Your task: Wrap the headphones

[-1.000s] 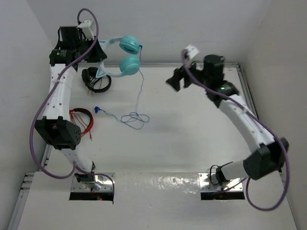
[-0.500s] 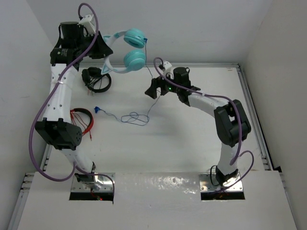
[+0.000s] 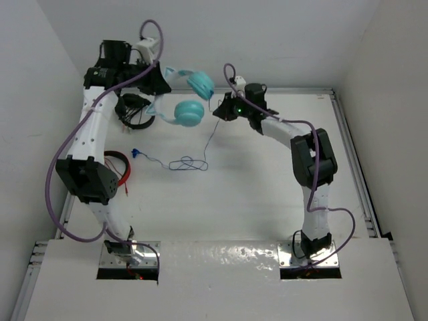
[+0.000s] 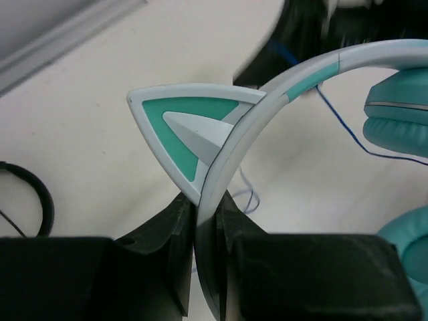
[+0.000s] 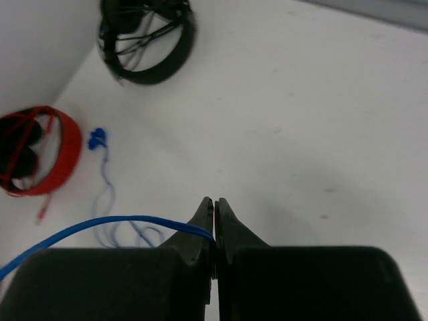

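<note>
1. Teal headphones up in the air over the far left part of the desk, not lying on it. Round cups hanging low, pale headband with a cat ear on top.
2. Left claw shut tight on the headband, just under the cat ear.
3. Thin cable dropping from the cups, past the right claw, down to a loose squiggle on the desk. Ends at the blue plug.
4. Right claw pinched shut on the cable (seen as a blue line going right into the tips), close beside the cups.
5. Step in hand, by the look of it: the very start of the winding, with the headphones in one claw and the cable in the other. No loops seen round the headband yet.
6. Next move, most likely: carry the cable round and round the headphones. Calls for a snug pull, a firm pinch on that thin cable, and care with the tangle below.
7. Black headphones and red headphones lying at the left side of the desk, not part of this job.
8. No brand, label or writing clear enough to read.
</note>
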